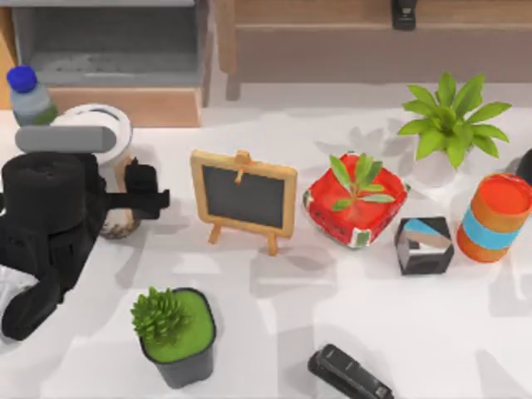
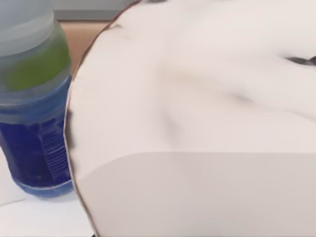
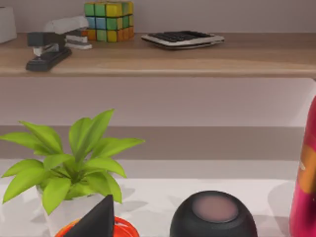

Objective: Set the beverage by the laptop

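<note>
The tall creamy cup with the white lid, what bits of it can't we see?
- Top view: the left arm covers much of the tall creamy cup with the white round lid; the left gripper's grip is hidden.
- Left wrist view: the cup is cut off by the edges, beside the blue-labelled water bottle.

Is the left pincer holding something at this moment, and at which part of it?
It cannot be told. The left pincer is at the lower side of the beverage, but contact is not clearly visible.
</note>
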You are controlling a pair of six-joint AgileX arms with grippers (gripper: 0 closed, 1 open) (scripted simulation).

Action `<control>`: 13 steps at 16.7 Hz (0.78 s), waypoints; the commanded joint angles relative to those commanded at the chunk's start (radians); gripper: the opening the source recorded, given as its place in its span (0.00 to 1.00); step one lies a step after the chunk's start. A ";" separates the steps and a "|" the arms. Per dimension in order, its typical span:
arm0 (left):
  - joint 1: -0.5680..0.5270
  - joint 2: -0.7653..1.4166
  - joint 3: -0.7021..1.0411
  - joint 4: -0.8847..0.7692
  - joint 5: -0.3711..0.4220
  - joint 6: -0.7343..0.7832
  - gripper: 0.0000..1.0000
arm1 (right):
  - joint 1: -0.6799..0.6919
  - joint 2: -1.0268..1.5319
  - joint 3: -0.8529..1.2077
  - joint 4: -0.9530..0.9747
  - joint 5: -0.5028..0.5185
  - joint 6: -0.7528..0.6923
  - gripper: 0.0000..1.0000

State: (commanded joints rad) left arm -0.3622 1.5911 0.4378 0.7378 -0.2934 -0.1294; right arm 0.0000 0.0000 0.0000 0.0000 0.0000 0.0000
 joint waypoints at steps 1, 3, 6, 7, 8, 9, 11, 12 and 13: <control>0.000 0.004 -0.003 0.002 0.000 0.002 0.00 | 0.000 0.000 0.000 0.000 0.000 0.000 1.00; 0.002 -0.005 0.005 0.010 0.001 0.004 0.00 | 0.000 0.000 0.000 0.000 0.000 0.000 1.00; 0.020 -0.043 0.023 0.011 0.022 0.021 0.00 | 0.000 0.000 0.000 0.000 0.000 0.000 1.00; 0.030 -0.055 0.021 0.001 0.034 0.030 0.00 | 0.000 0.000 0.000 0.000 0.000 0.000 1.00; 0.041 -0.066 0.017 -0.013 0.048 0.039 0.00 | 0.000 0.000 0.000 0.000 0.000 0.000 1.00; 0.055 -0.078 0.011 -0.029 0.064 0.049 0.00 | 0.000 0.000 0.000 0.000 0.000 0.000 1.00; 0.088 -0.106 -0.004 -0.065 0.102 0.071 0.00 | 0.000 0.000 0.000 0.000 0.000 0.000 1.00; 0.106 -0.122 -0.011 -0.083 0.124 0.082 0.00 | 0.000 0.000 0.000 0.000 0.000 0.000 1.00; 0.125 -0.140 -0.019 -0.101 0.146 0.092 0.00 | 0.000 0.000 0.000 0.000 0.000 0.000 1.00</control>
State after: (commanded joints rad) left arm -0.2371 1.4508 0.4191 0.6367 -0.1472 -0.0372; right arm 0.0000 0.0000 0.0000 0.0000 0.0000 0.0000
